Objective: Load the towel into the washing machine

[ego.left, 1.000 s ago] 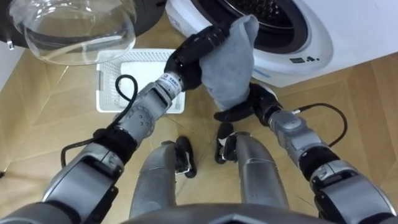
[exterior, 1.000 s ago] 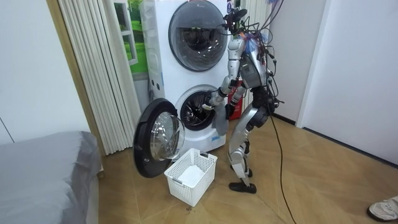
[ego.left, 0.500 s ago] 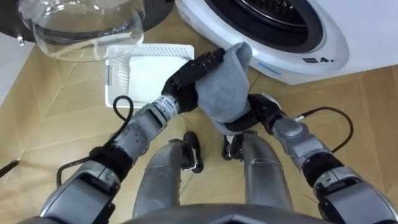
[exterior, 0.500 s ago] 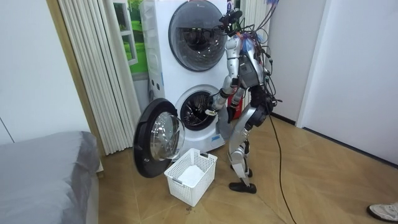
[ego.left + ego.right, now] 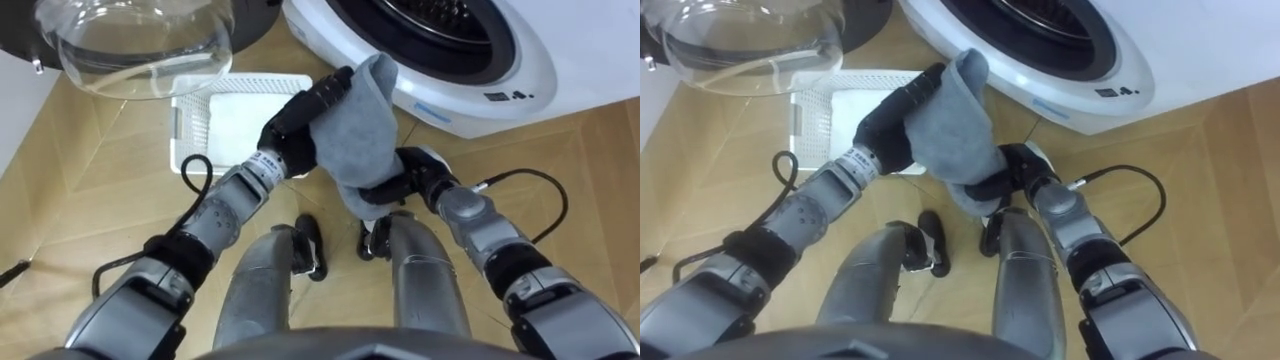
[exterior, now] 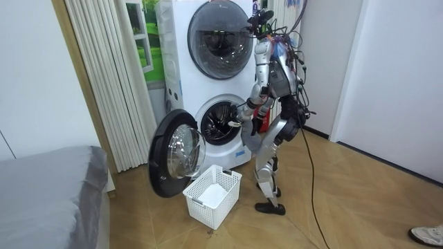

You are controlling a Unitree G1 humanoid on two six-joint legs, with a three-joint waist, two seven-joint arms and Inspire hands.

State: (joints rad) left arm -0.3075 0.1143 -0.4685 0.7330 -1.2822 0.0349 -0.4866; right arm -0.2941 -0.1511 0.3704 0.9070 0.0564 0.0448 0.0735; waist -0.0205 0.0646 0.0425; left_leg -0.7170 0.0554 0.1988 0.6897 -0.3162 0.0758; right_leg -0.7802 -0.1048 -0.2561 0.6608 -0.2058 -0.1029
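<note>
Basket [image 5: 240, 110] lies on the floor before the washing machine [image 5: 520, 75]; left hand [image 5: 298, 120] is clamped on the top of the towel [image 5: 355, 135], held just below the machine's opening; right hand [image 5: 400, 180] is curled round its lower end; judged soft, light and limp, it is best gripped bunched.

Robot: stands at centre frame, knees bent, facing the washing machine [image 6: 187, 83], arms forward at its lower drum.
Door [image 6: 176, 152]: swung open, left of centre.
Basket [image 6: 212, 196]: white, on the floor, lower centre.
Bed [image 6: 52, 194]: grey, lower left.
</note>
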